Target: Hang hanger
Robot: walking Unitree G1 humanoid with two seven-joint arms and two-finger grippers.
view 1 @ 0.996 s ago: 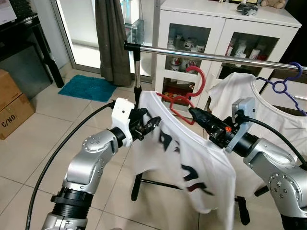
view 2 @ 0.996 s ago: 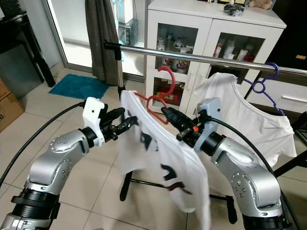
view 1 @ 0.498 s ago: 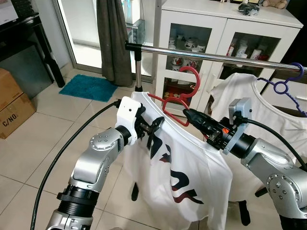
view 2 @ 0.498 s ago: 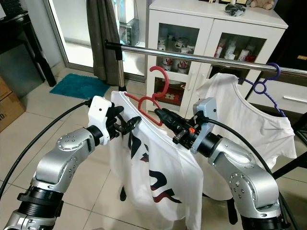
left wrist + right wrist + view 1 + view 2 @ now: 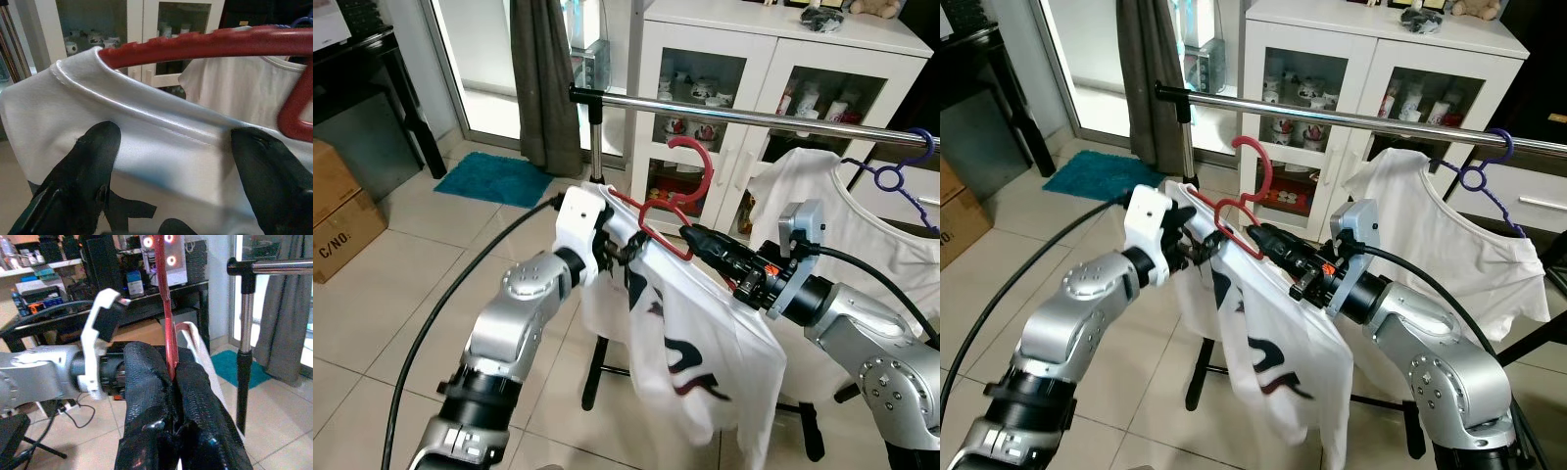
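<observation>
A red hanger (image 5: 658, 208) carries a white T-shirt (image 5: 690, 328) with a dark print, held up below the steel rail (image 5: 754, 117). Its hook (image 5: 691, 149) hangs free just under the rail. My right gripper (image 5: 691, 237) is shut on the hanger's middle loop; in the right wrist view the red hanger (image 5: 165, 308) rises from between its pinched fingers (image 5: 146, 377). My left gripper (image 5: 628, 258) is at the shirt's left shoulder. Its fingers (image 5: 90, 181) stand wide apart against the shirt's shoulder seam (image 5: 161, 142), under the hanger's arm (image 5: 195, 45).
A second white shirt (image 5: 827, 201) hangs on a purple hanger (image 5: 893, 172) on the rail's right part. The rack's upright (image 5: 595, 147) stands at the left end. Behind are a white glass-door cabinet (image 5: 744, 54) and grey curtain (image 5: 543, 83). A cardboard box (image 5: 337, 211) and teal mat (image 5: 494, 179) lie at left.
My right gripper has carried the hanger and shirt to the left, and the shirt has swung down straight. My left arm has barely moved and its gripper is still at the shirt's left shoulder.
</observation>
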